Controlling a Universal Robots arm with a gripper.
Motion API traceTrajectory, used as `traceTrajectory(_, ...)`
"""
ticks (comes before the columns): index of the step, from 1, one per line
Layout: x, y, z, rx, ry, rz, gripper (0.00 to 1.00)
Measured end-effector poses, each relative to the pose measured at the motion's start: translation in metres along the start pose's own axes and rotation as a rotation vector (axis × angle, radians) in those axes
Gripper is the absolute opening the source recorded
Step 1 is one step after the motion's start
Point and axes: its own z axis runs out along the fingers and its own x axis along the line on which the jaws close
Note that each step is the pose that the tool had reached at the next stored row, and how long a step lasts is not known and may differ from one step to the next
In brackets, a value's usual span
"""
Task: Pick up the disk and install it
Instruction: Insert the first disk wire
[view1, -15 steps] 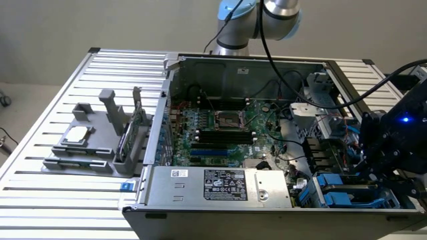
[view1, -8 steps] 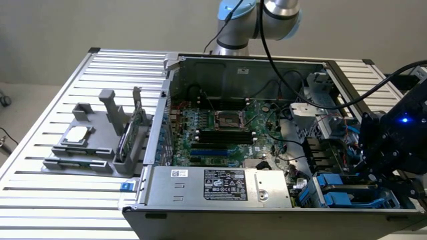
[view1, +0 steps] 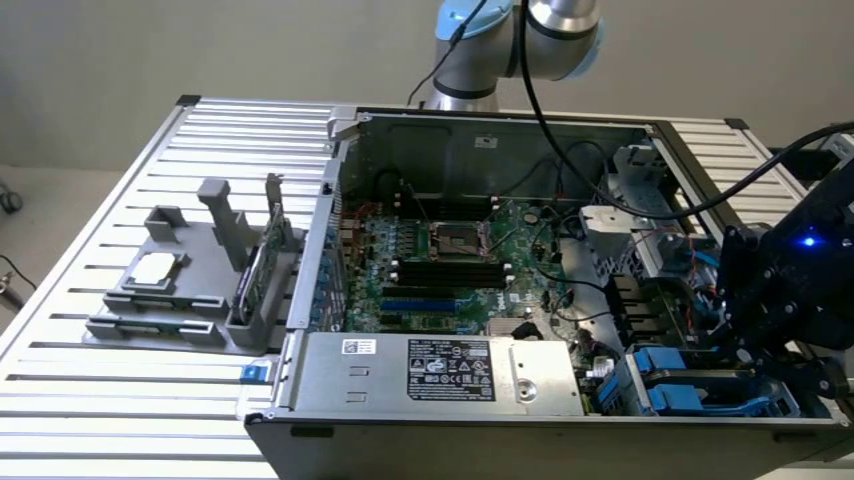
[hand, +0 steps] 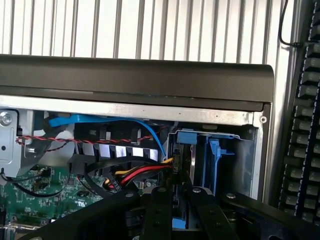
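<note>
Gripper (hand: 173, 200) is down inside the open computer case (view1: 400, 120), in the drive bay corner, fingers (hand: 159, 210) nearly together around a blue-edged piece between them; cannot tell if that is the disk or how firmly it is gripped. Blue plastic caddies (hand: 212, 160) sit just beyond the fingertips, red-yellow cables (hand: 142, 175) right beside them, and the motherboard (view1: 441, 260) lies well apart.
</note>
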Motion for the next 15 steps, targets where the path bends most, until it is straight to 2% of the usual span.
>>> traceTrajectory(15,-0.0004,0.0017,0.0025,0.0065,0.0005,0.001,0.18)
